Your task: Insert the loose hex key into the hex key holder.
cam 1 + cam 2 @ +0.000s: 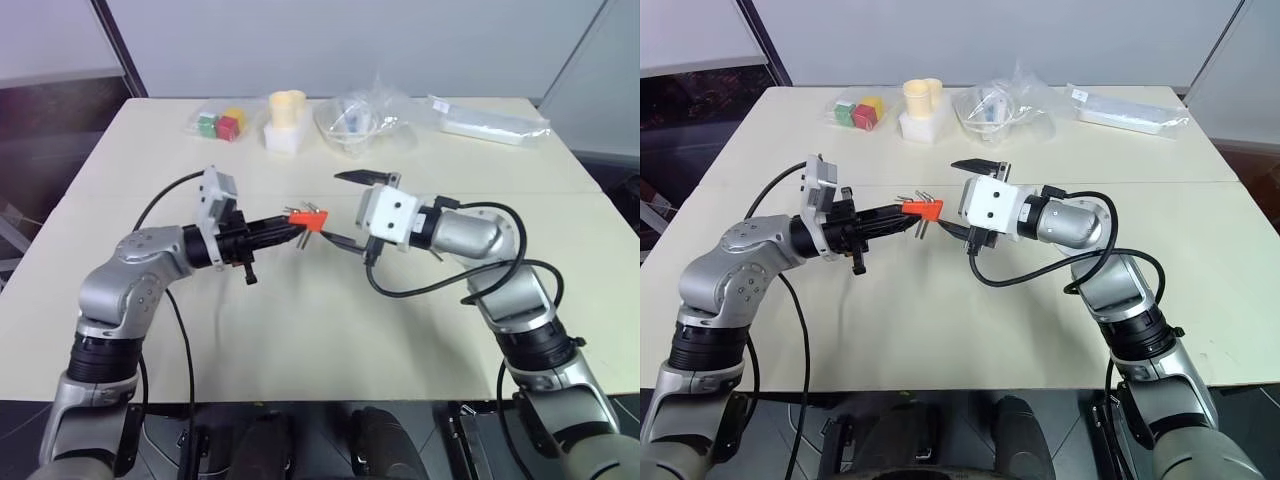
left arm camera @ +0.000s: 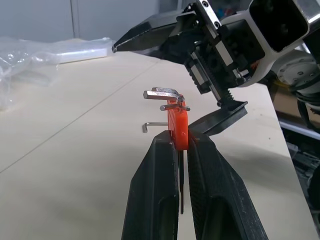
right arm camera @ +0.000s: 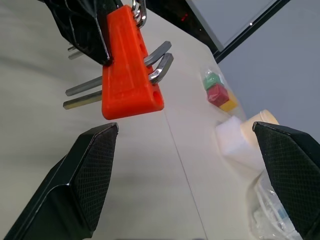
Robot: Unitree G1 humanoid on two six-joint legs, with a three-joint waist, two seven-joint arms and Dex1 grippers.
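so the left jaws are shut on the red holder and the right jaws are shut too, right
Not quite. The left gripper is shut on the hex key holder, but the right gripper has its jaws wide open, as the right wrist view shows.

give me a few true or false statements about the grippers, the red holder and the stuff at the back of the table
1. The left gripper is shut on the hex key holder. True.
2. The right gripper is clamped on the holder too. False: its jaws stand wide open, apart from the holder.
3. The holder lies flat on the table. False: it is held up above it.
4. A bag of red, green and yellow cubes sits near the far edge. True.
5. A small bent hex key lies on the table beyond the holder. True.
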